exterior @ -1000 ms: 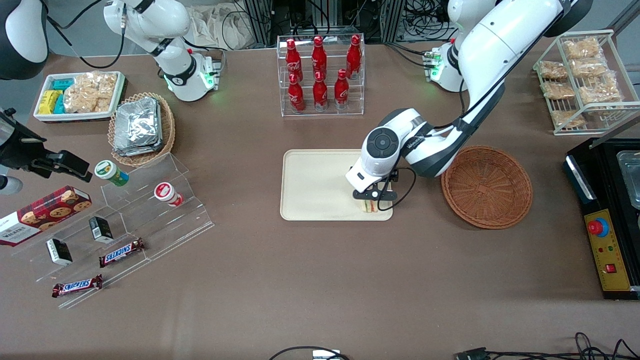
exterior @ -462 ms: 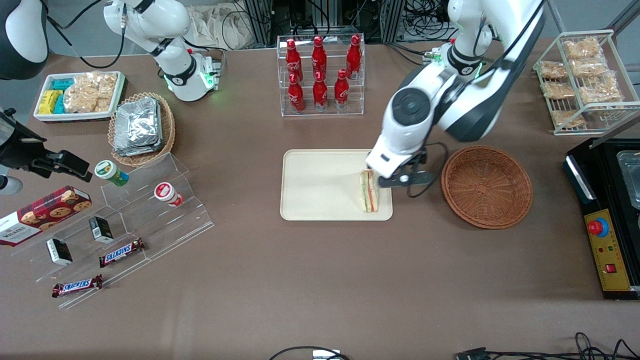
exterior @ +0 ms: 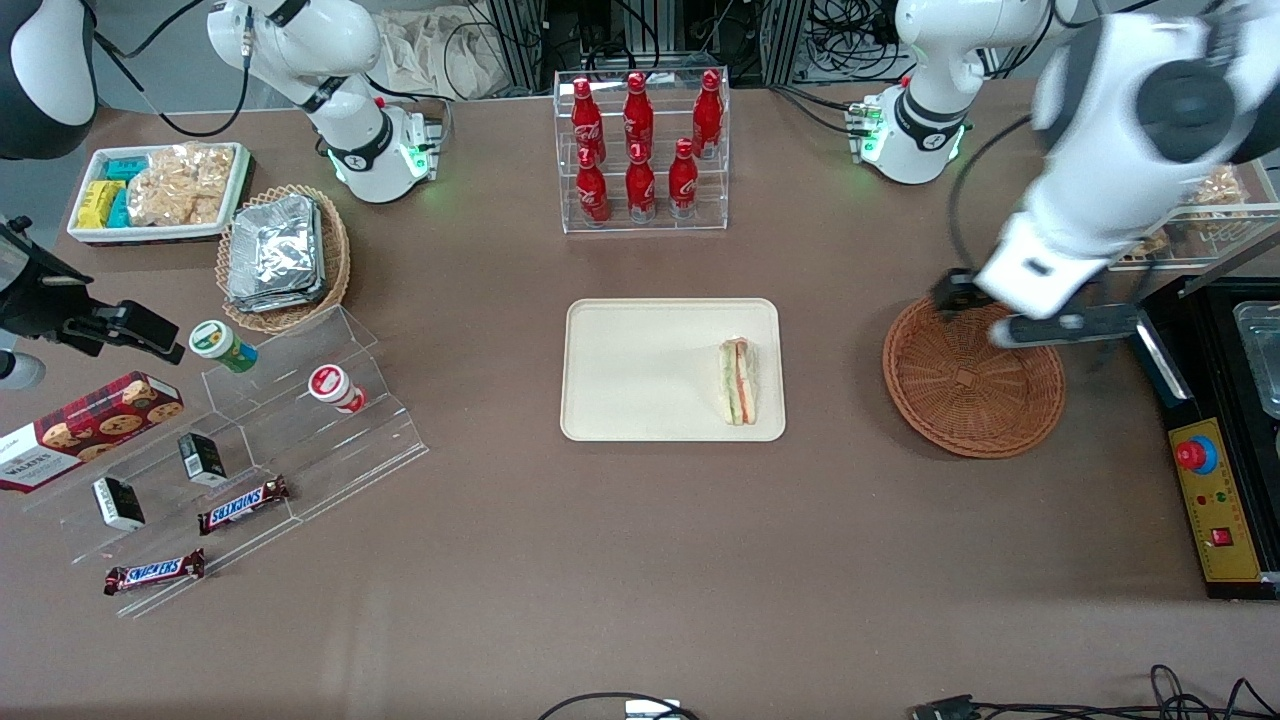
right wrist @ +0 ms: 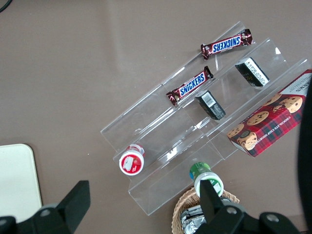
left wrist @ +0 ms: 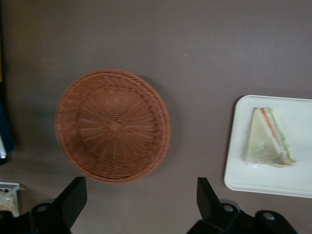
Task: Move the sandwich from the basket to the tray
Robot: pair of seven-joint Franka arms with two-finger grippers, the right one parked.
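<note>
The sandwich [exterior: 738, 382] [left wrist: 268, 139], a white wedge with green and red-orange layers, lies on the cream tray [exterior: 640, 370] [left wrist: 273, 173], at the tray's end nearest the basket. The round brown wicker basket [exterior: 973, 385] [left wrist: 113, 132] stands beside the tray toward the working arm's end and holds nothing. My gripper [exterior: 1030, 315] [left wrist: 140, 195] hangs high above the basket's rim, well away from the sandwich. It is open, with nothing held between its black fingers [left wrist: 73, 195].
A clear rack of red bottles [exterior: 640, 140] stands farther from the camera than the tray. A white wire rack [exterior: 1170, 160] and a black machine [exterior: 1220, 430] sit at the working arm's end. Acrylic steps with snacks [exterior: 250, 430] and a foil-pack basket [exterior: 283, 255] lie toward the parked arm's end.
My gripper let go of the sandwich on the tray, rose, and swung away over the basket toward the working arm's end. The sandwich stays on the tray.
</note>
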